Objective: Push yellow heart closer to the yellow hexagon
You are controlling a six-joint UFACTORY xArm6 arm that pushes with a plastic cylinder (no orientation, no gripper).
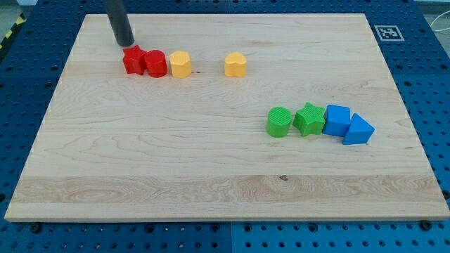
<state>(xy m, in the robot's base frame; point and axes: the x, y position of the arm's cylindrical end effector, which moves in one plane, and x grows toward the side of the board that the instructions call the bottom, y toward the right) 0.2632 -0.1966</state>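
Observation:
The yellow heart (235, 65) lies alone at the upper middle of the wooden board (211, 176). The yellow hexagon (181, 64) lies to its left, about one block's width of bare wood away. The hexagon almost touches a red round block (155, 63), which touches a red star-like block (132, 60). My tip (127, 45) is at the upper left, just above the leftmost red block. It is far to the left of the yellow heart.
A row of blocks lies at the right middle: a green cylinder (279, 121), a green star (309, 118), a blue block (338, 119) and a blue triangle (358, 131). A printed marker (387, 32) sits at the board's top right corner.

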